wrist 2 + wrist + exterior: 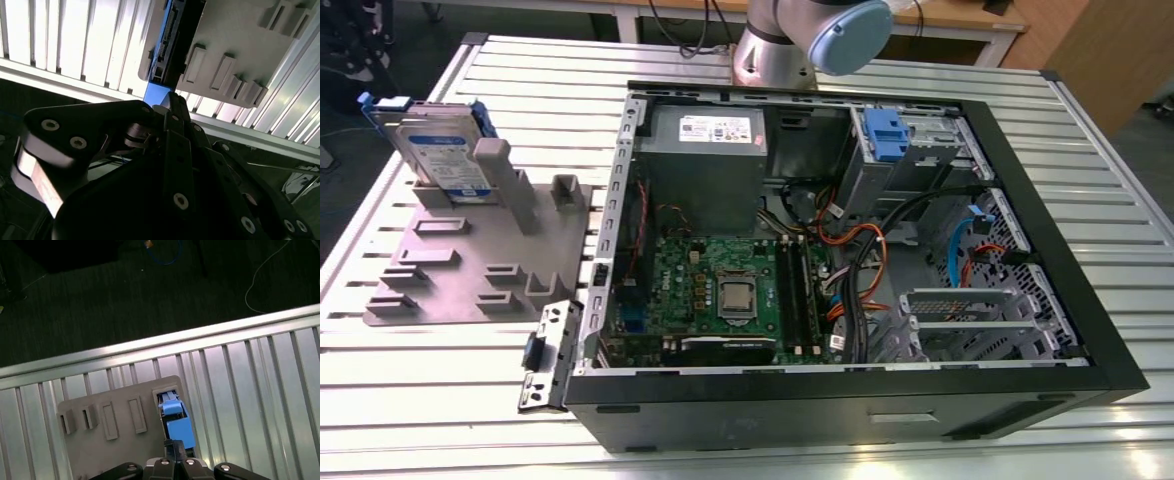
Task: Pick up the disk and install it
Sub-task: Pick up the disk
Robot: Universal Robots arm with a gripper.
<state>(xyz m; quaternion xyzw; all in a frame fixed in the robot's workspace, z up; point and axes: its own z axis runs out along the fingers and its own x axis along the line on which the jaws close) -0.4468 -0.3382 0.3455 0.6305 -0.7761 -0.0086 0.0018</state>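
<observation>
Exterior view: a bench [440,400] of ribbed, bright aluminium slats carries a matt grey moulded plate [454,290] with squared upright pegs, set along the bench edge on the exterior view's left. The disk [443,160] stands on edge at the plate's far end, near the bench's far corner on that side. It is a flat silver-grey metal slab with a glossy white-and-blue label, framed by blue plastic rails [383,102]. Just beside the plate sits an open black steel case [854,400], boxy, with a green circuit board, a grey metal power box and orange and black cables inside. The arm [787,40], a smooth silver tube with a pale blue cap, rises at the bench's far edge. In both wrist views the tool [173,445] [169,102], built of black angular links with round screw heads, is closed to one narrow tip with nothing gripped. That tip lines up with the disk's blue rail, seen edge-on beside the plate's rectangular slots. Whether tip and rail touch cannot be told.
</observation>
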